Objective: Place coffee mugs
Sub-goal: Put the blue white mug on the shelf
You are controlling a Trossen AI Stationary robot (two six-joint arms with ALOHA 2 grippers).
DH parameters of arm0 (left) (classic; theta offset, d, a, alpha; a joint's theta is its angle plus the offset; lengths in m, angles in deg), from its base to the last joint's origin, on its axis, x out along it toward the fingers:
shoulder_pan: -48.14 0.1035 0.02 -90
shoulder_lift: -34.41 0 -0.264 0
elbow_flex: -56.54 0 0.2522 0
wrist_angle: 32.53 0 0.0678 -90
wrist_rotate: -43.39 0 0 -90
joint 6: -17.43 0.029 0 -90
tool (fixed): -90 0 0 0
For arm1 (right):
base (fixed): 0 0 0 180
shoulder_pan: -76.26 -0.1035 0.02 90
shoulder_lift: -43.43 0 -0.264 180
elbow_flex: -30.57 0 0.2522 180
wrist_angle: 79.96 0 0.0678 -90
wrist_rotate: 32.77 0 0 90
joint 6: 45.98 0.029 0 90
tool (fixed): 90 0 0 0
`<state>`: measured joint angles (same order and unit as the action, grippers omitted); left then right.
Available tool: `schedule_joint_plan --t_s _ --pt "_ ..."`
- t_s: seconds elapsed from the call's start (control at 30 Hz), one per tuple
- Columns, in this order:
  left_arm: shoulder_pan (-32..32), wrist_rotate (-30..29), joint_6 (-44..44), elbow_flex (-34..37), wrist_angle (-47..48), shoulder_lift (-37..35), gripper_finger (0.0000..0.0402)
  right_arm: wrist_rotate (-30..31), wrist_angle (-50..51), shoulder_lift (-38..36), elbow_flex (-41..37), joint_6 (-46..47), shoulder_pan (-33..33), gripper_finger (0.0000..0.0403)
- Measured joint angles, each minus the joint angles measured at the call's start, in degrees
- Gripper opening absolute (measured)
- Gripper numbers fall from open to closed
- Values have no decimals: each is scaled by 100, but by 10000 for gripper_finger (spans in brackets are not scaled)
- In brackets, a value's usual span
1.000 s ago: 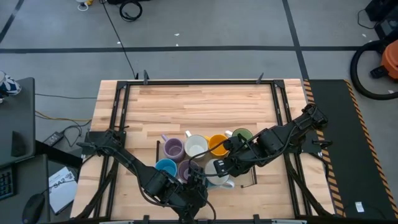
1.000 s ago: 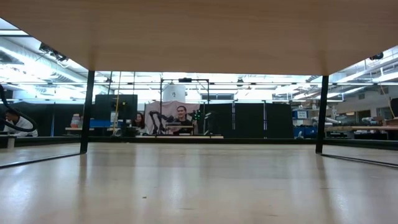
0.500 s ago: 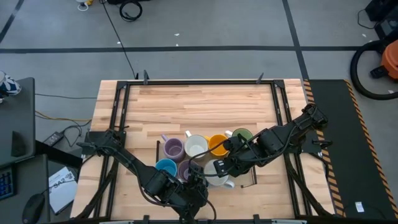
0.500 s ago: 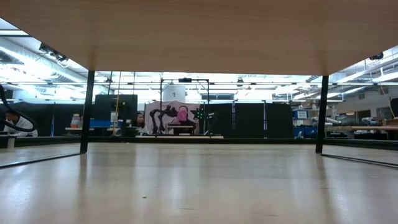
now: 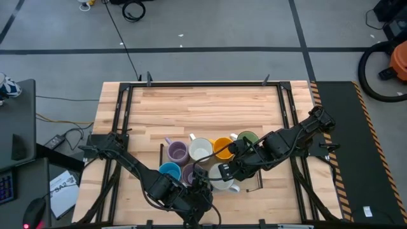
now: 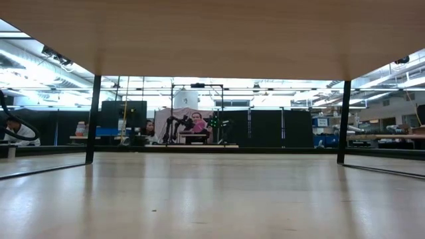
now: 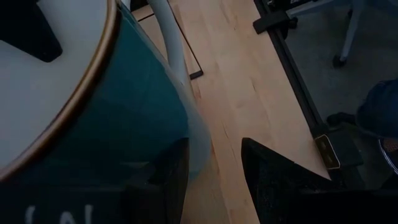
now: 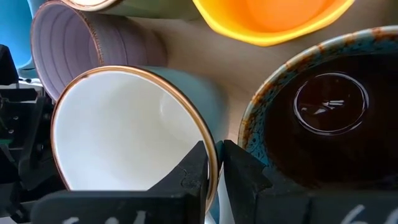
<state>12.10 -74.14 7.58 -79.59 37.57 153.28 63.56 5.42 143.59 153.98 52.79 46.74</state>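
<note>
Several coffee mugs stand bunched at the table's near middle: lavender (image 5: 177, 151), white (image 5: 200, 150), orange (image 5: 222, 147), green (image 5: 248, 138), light blue (image 5: 169, 170) and a second lavender one (image 5: 189, 173). A dark brown mug (image 8: 317, 106) shows in the right wrist view. My right gripper (image 8: 214, 152) is shut on a mug (image 5: 226, 183) that is white inside and pale blue-green outside. My left gripper (image 7: 213, 144) stands open at the near edge, one finger (image 7: 171, 180) beside that mug's outer wall (image 7: 124, 118). I cannot tell whether it touches. My right gripper pinches the mug's brown-edged rim (image 8: 213, 134), one finger (image 8: 193, 171) inside the mug and one (image 8: 242, 171) outside. The fingers come slanting down from the table's right side. The mug looks tilted; whether its base is on the table does not show.
The dark brown mug stands close beside the held one, the orange mug (image 8: 267, 18) just beyond. Black frame rails (image 5: 124, 114) run along the table's left and right sides. The far half of the wooden table (image 5: 203, 105) is bare. People sit in the room behind (image 6: 196, 123).
</note>
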Motion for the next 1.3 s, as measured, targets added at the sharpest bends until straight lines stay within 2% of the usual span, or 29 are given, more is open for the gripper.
schedule_joint_plan --t_s 0.3,0.63,1.3 --pt "-9 -70 0 -9 0 0 156 2 22 0 0 -4 -2 38" --pt "0 -102 2 -9 8 0 155 4 -3 -11 9 3 7 60" --pt "0 -101 4 -7 2 0 156 1 -2 -11 9 3 7 61"
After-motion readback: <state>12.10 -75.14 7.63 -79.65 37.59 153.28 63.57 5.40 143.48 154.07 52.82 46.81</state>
